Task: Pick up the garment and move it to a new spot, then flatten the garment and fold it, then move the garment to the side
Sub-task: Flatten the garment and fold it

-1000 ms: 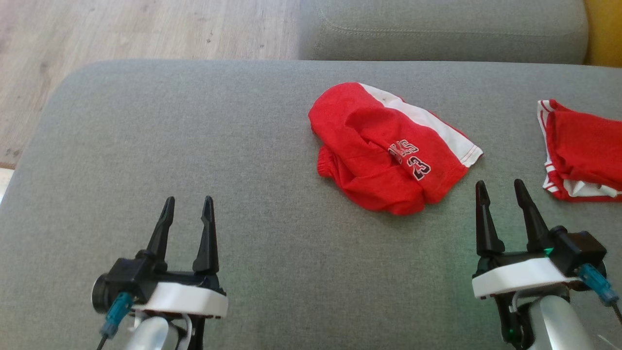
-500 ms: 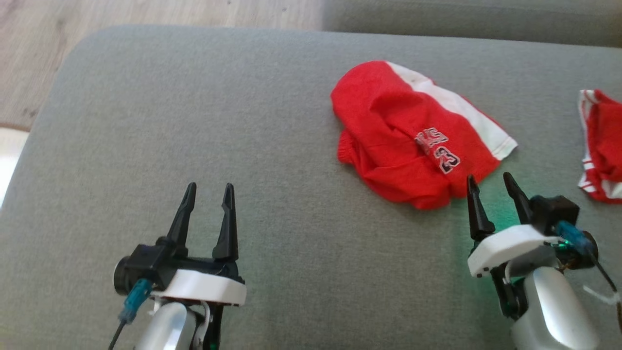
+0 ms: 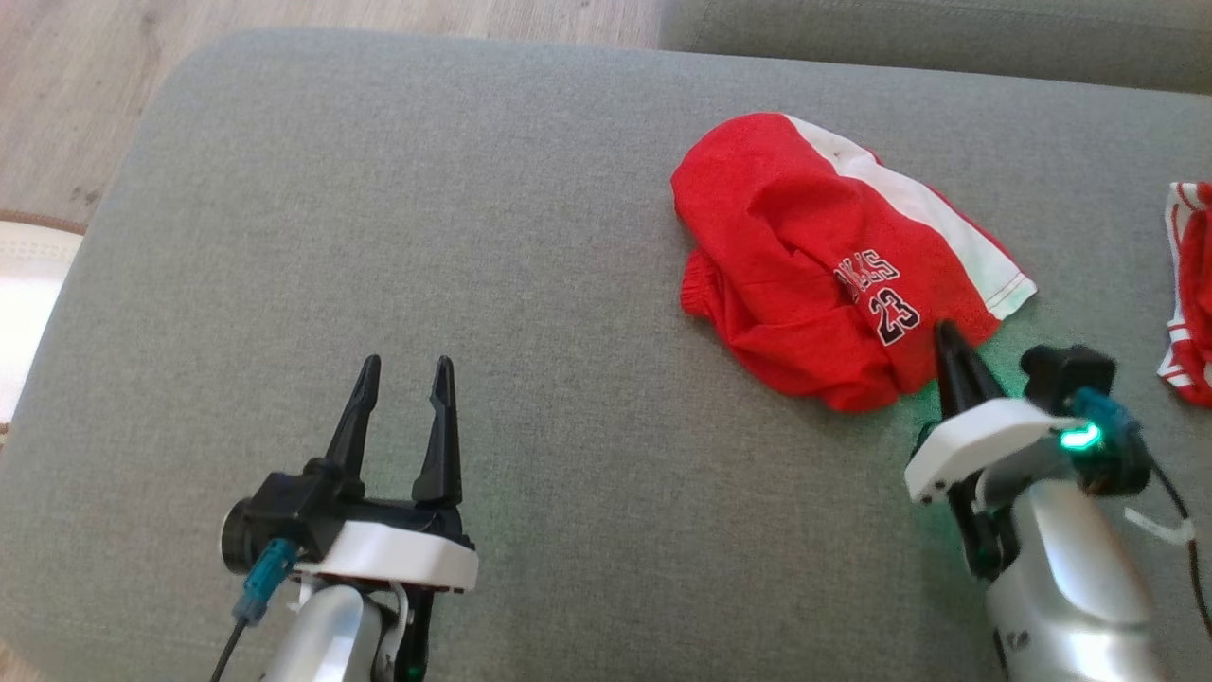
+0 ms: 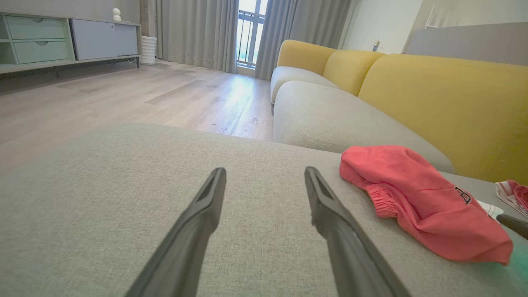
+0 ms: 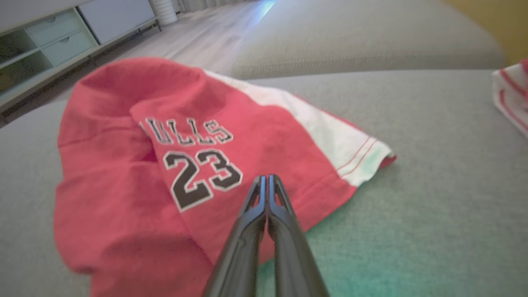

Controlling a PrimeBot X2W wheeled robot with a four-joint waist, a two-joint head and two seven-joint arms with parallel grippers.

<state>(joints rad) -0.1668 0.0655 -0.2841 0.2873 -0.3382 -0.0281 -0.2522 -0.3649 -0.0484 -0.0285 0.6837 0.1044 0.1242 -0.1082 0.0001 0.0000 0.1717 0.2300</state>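
Observation:
The garment [image 3: 805, 275] is a crumpled red pair of shorts with a white side stripe and "BULLS 23" print, lying on the grey cushion [image 3: 379, 189] at the right. It also appears in the left wrist view [image 4: 420, 198] and the right wrist view [image 5: 123, 165]. My right gripper [image 3: 947, 332] is shut, its fingers pressed together with the tips [image 5: 267, 178] over the red cloth near the hem, just below the number. No cloth appears bunched between them. My left gripper [image 3: 405, 365] stands open and empty over bare cushion at the lower left [image 4: 264, 173].
A second red and white garment [image 3: 1195, 284] lies at the cushion's right edge [image 5: 511, 95]. Another grey seat [image 3: 928, 38] and yellow sofa backs [image 4: 433, 95] stand beyond. Wooden floor [image 3: 76, 85] lies past the cushion's left and far edges.
The head camera has shifted. My right gripper has moved forward to the garment's near edge and gone from open to shut. The left gripper stays open where it was.

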